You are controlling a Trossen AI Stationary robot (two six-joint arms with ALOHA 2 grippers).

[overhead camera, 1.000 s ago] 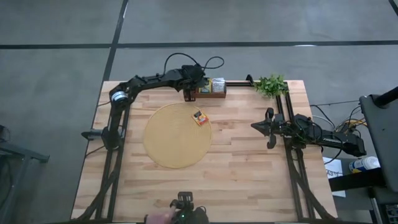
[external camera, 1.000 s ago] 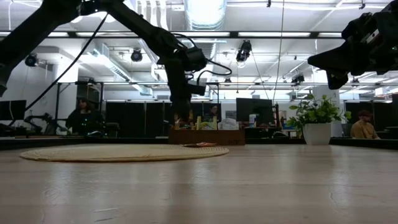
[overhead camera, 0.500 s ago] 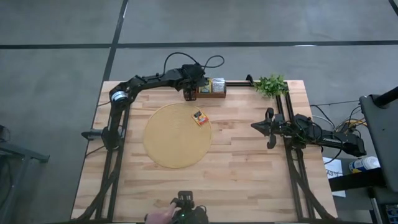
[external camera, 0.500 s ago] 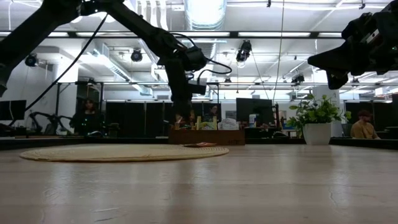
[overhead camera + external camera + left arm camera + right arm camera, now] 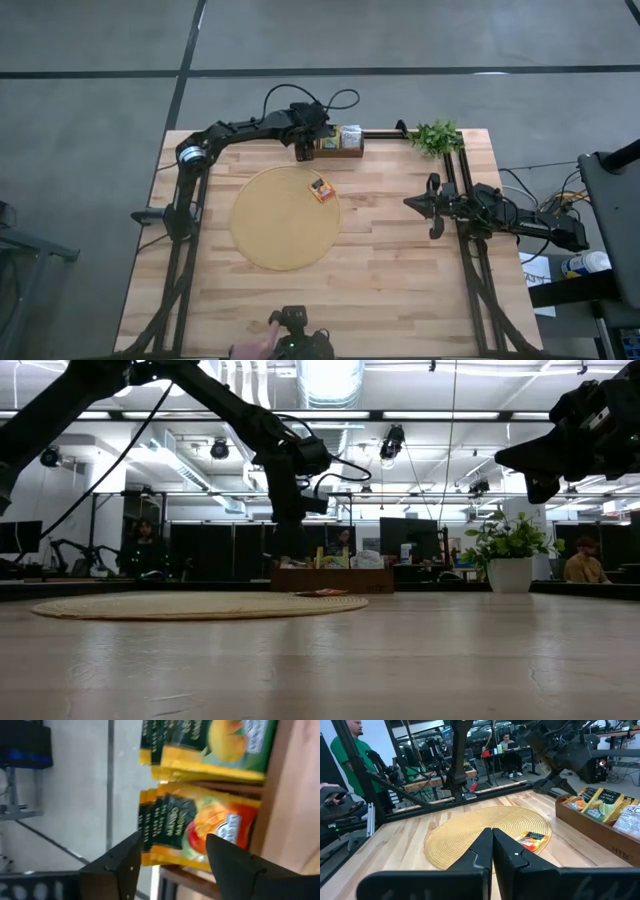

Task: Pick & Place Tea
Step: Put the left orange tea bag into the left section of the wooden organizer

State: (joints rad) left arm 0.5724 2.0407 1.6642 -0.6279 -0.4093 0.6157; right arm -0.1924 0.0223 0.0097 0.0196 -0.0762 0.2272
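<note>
**Tea sachets: one placed, rest in tray**

You have one sachet (image 5: 321,189) on the mat (image 5: 285,217). Remaining sachets (image 5: 200,832) fill the tray (image 5: 340,151) at the worktop's far edge. Left gripper (image 5: 172,855) released over them; right gripper (image 5: 492,849) clenched, empty.

"HTE" on wooden tray (image 5: 600,837) wall, sachet (image 5: 200,827) print unreadable

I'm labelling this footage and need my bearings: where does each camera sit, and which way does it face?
High view: overhead, looking straight down on the table; both arms show.
Low view: at table-top height, looking across the round mat to the wooden tray; arms overhead.
Left wrist view: over the tray, open left hand framing orange tea sachets.
Right wrist view: shut right hand facing mat and tray.
All but the left wrist view show the mat.
</note>
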